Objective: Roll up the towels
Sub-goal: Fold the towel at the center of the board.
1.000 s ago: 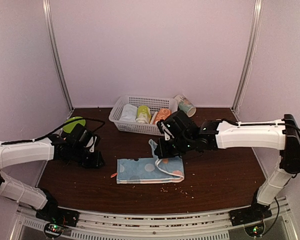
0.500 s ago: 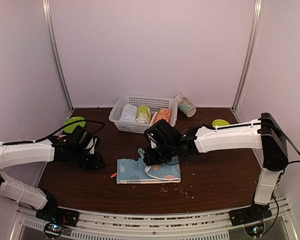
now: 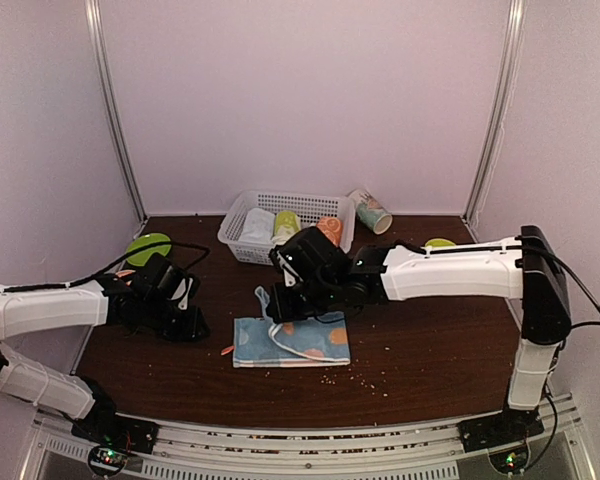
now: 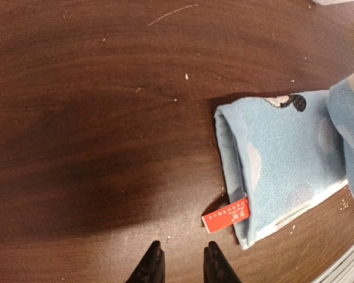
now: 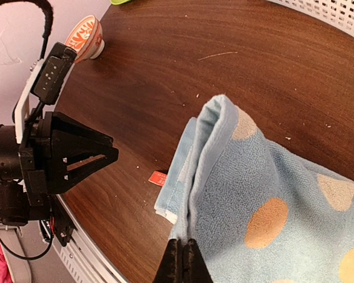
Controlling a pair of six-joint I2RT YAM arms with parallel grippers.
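Between the pressed-together jaws of the right gripper (image 3: 272, 306), a doubled edge of the light blue towel (image 3: 305, 343) is being pinched and held up off the table (image 3: 430, 350). The rest of the cloth is lying flat below and behind those jaws. In the right wrist view the fingertips of the gripper (image 5: 182, 262) are closing tight on the fold, and the spotted towel (image 5: 271, 194) is hanging away from them.

The towel's long axis is running from one arm toward the other, so any roll is likely to travel along that line. The right arm is plainly the nearer one, since it is already gripping the cloth. The left gripper (image 3: 189, 322) is hovering just off the far short end, not touching. Its jaws are standing slightly apart with nothing between them (image 4: 181, 266). From them the towel (image 4: 277, 165) is lying ahead and to one side, its red tag (image 4: 226, 214) nearest. Beyond both grippers a basket (image 3: 242, 207) is sitting.
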